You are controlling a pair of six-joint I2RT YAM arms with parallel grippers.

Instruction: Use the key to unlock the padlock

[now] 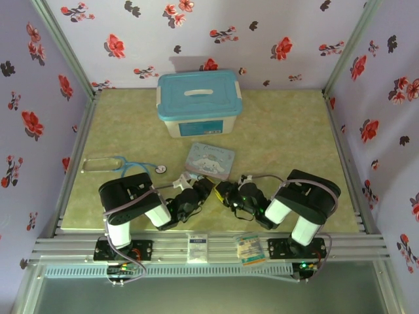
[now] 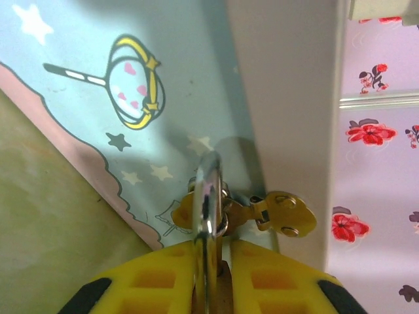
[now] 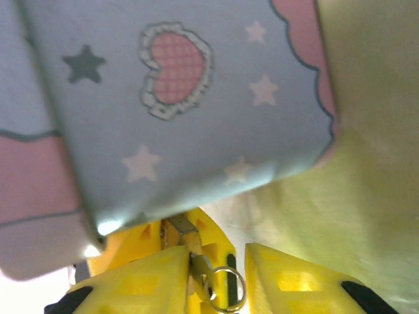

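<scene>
The left gripper (image 2: 213, 254) clamps the tiny brass-gold metal padlock (image 2: 208, 190) by its body beside the pastel cartoon tin (image 2: 78, 65), while the right gripper (image 3: 219, 256) flanks the thin grey-silver key (image 3: 196, 265) at the lock's body, whether pinching it I cannot tell, so insertion seems in hand, and a full seating and a firm twist come next.

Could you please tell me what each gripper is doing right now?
Left gripper: closed on the padlock.
Right gripper: key between its fingers; grip cannot be told.
</scene>
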